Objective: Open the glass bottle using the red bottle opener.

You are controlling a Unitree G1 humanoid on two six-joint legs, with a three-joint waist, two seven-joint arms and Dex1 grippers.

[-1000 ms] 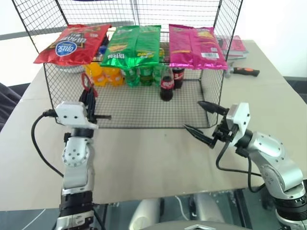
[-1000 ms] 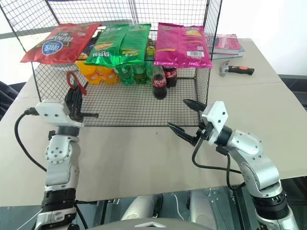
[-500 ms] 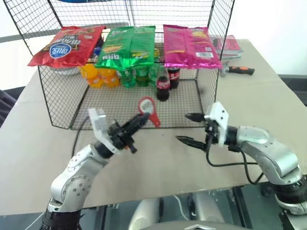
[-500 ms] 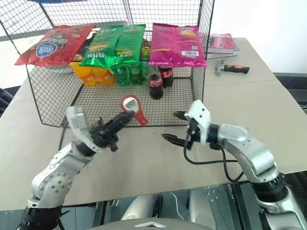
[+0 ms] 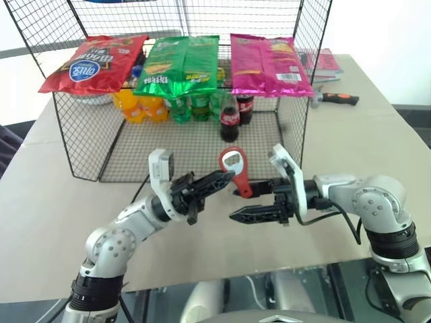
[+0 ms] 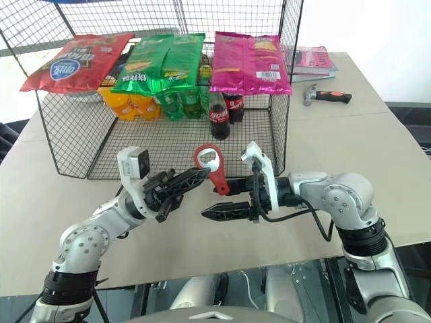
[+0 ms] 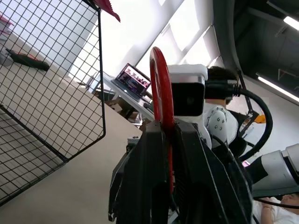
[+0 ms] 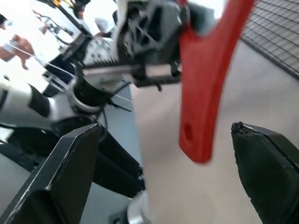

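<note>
My left gripper (image 5: 224, 177) is shut on the red bottle opener (image 5: 234, 169) and holds it above the table in front of the cage, ring head up. The ring (image 7: 160, 88) rises from the closed fingers. My right gripper (image 5: 234, 205) stands open, pointing left. Its two black fingers (image 8: 70, 186) straddle the opener's handle (image 8: 203, 98) without touching it. The glass bottle (image 5: 229, 121) of dark cola stands upright inside the wire cage (image 5: 87, 145), beyond both grippers.
Chip bags (image 5: 182, 64) lie on a shelf partway up the cage. Orange and green soda bottles (image 5: 178, 108) and a second cola bottle (image 5: 245, 106) stand behind the glass bottle. A hammer (image 5: 337, 99) and books (image 5: 326, 62) lie at the far right. The table's front edge is near.
My left arm swung the opener from the left side to the middle. My right gripper moved left and rolled, so its open fingers now flank the opener's handle.
</note>
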